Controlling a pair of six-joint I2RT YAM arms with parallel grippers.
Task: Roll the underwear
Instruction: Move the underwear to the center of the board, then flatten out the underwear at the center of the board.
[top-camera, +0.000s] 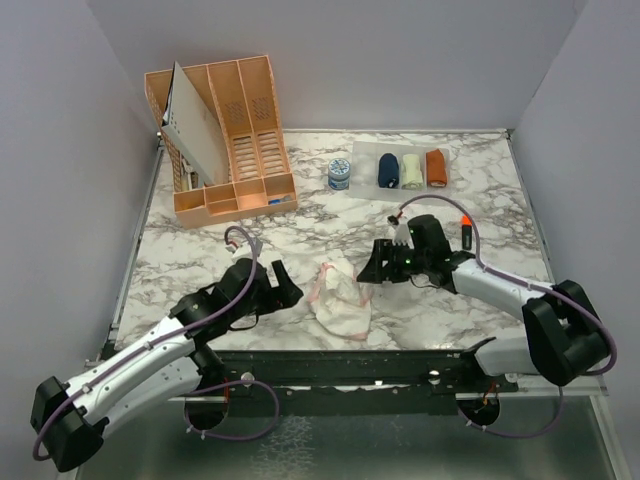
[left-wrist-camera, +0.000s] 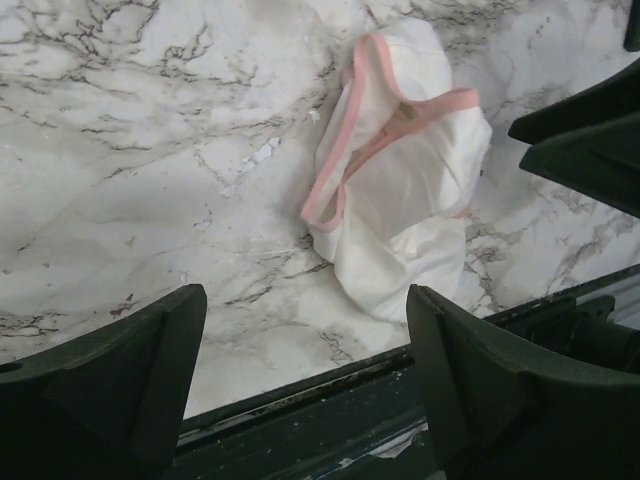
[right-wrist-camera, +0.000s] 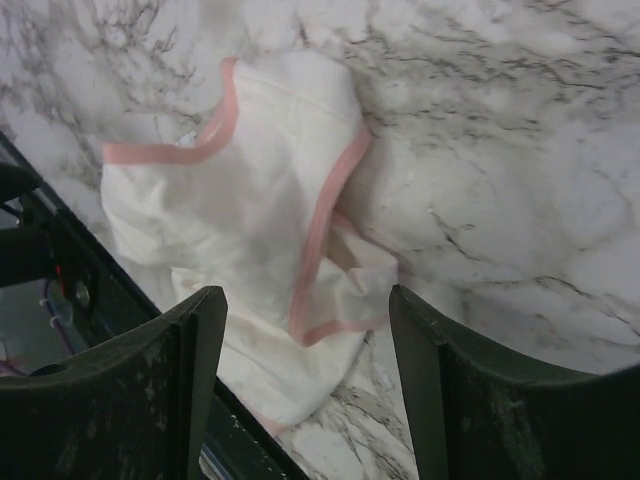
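While the crumpled whitish-pink cloth briefs with pink edging (top-camera: 340, 298) are lying near the front edge of the white marble table (top-camera: 300, 225), I am hovering my left gripper (top-camera: 288, 285) and right gripper (top-camera: 372, 264) on either side, fingers apart and empty. I am judging them limp, light, and best pinched along the edging.

A crumpled pair of white underwear (top-camera: 340, 298) with pink edging lies on the marble surface (top-camera: 300, 225) between the two pairs of fingers. The left fingers (top-camera: 288, 292) sit near its left edge, and the right fingers (top-camera: 368, 270) are at its upper right corner (whether they touch it is hard to judge from above). Well beyond the right fingers, toward the back wall, a navy roll (top-camera: 388, 170), a cream roll (top-camera: 411, 170) and a rust-orange roll (top-camera: 436, 167) lie side by side. Well beyond the left fingers stands an orange file rack (top-camera: 235, 150).
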